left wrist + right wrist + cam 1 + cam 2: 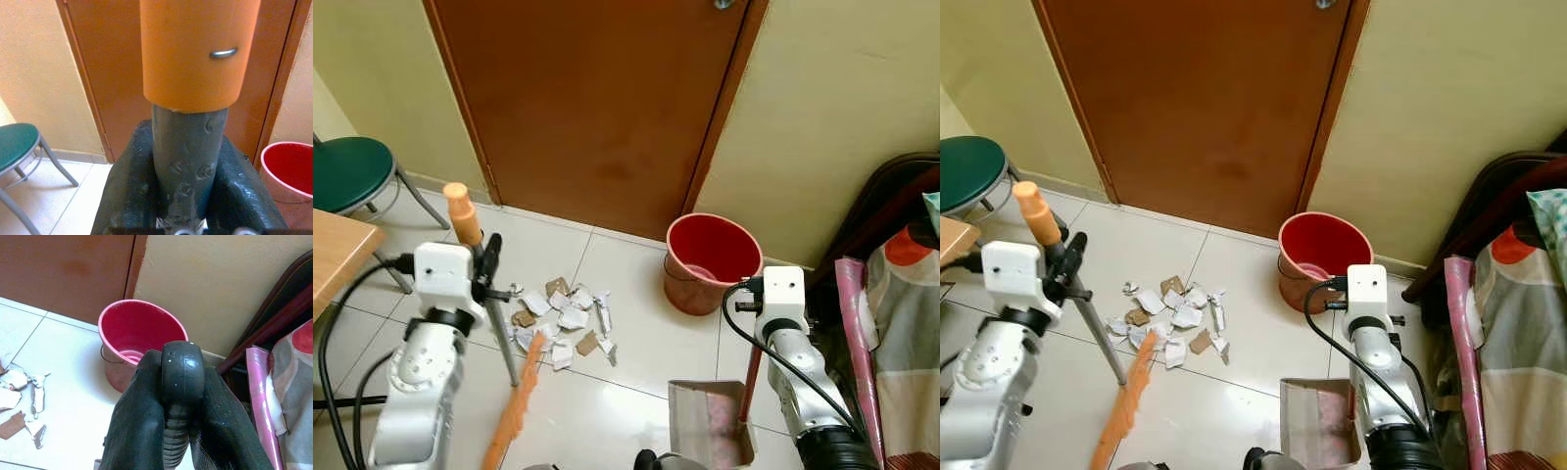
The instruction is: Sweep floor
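Torn paper and cardboard scraps (563,318) litter the glossy white tile floor (636,333) at centre frame. The broom (499,343), grey metal pole with an orange grip and bristles, slants through the left gripper (188,191), jaws clamped on it. The right gripper (183,401) squeezes the dustpan's (710,421) black ribbed handle, lower right. A red plastic bucket (713,259) sits beyond.

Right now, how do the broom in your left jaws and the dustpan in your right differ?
The broom is orange with a grey shaft, its head down among the paper scraps; the dustpan is brownish, set apart from them, nearer the red bucket. The broom leans tilted; the dustpan's handle stands nearly upright. Both are gripped: left gripper, right gripper.
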`<state>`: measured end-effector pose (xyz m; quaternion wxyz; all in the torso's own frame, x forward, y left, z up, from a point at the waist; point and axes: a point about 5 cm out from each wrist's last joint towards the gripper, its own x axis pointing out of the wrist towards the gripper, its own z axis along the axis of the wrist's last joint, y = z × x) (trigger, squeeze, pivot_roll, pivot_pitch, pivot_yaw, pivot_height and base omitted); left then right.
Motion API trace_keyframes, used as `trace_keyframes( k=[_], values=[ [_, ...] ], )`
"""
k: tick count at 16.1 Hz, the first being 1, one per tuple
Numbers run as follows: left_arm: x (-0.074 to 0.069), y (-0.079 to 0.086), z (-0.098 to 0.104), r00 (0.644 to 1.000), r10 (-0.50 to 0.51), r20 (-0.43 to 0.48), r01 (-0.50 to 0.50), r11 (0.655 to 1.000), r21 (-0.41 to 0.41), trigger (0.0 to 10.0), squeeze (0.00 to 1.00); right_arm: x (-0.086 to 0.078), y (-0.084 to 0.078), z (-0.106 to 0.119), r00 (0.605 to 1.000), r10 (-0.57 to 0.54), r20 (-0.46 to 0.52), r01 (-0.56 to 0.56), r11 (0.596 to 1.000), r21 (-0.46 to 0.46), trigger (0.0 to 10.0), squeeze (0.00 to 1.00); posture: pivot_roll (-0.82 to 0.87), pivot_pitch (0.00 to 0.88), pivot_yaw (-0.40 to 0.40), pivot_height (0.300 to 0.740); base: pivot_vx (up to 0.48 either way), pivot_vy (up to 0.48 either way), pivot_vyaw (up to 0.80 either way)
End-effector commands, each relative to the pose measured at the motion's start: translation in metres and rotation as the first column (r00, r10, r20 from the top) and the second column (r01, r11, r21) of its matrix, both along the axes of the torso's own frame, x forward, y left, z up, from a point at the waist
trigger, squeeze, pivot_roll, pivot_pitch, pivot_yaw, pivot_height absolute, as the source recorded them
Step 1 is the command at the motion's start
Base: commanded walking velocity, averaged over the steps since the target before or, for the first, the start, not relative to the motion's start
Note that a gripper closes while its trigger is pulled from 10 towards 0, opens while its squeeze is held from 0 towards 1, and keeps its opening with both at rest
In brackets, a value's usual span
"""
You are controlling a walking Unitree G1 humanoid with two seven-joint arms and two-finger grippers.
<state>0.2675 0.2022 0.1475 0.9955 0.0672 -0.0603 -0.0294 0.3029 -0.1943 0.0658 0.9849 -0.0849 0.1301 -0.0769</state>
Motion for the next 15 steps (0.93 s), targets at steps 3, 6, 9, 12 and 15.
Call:
trace_keyframes(
  k=[3, 6, 9, 12, 15],
  values=[
    [0.010, 0.007, 0.005, 0.999, -0.010, 0.049, 0.008, 0.999, 0.038, 10.0, 0.00, 0.001, 0.003, -0.003, 1.000, 0.016, -0.022, -0.016, 1.000, 0.016, 10.0, 0.00, 0.08, 0.159, -0.055, 0.740, 0.000, 0.000, 0.00],
    [0.019, -0.008, -0.001, 0.996, -0.055, 0.076, 0.053, 0.998, 0.028, 10.0, 0.00, 0.005, 0.004, 0.006, 0.998, -0.007, 0.055, 0.005, 0.999, 0.032, 10.0, 0.00, 0.07, 0.159, -0.055, 0.740, 0.000, 0.000, 0.00],
    [0.023, -0.023, -0.012, 0.993, -0.100, 0.057, 0.100, 0.995, 0.005, 10.0, 0.00, 0.007, 0.005, 0.011, 0.996, -0.019, 0.092, 0.015, 0.999, 0.044, 10.0, 0.00, 0.07, 0.158, -0.058, 0.740, 0.000, 0.000, 0.00],
    [0.020, -0.037, -0.024, 0.990, -0.138, 0.034, 0.139, 0.990, -0.008, 10.0, 0.00, 0.008, 0.005, 0.011, 0.995, -0.021, 0.099, 0.016, 0.999, 0.043, 10.0, 0.00, 0.06, 0.158, -0.056, 0.740, 0.000, 0.000, 0.00],
    [0.007, -0.056, -0.036, 0.981, -0.195, 0.008, 0.195, 0.979, -0.055, 10.0, 0.00, 0.007, 0.005, 0.011, 0.993, -0.033, 0.113, 0.028, 0.999, 0.047, 10.0, 0.00, 0.07, 0.166, -0.050, 0.740, 0.000, 0.000, 0.00]
  ],
)
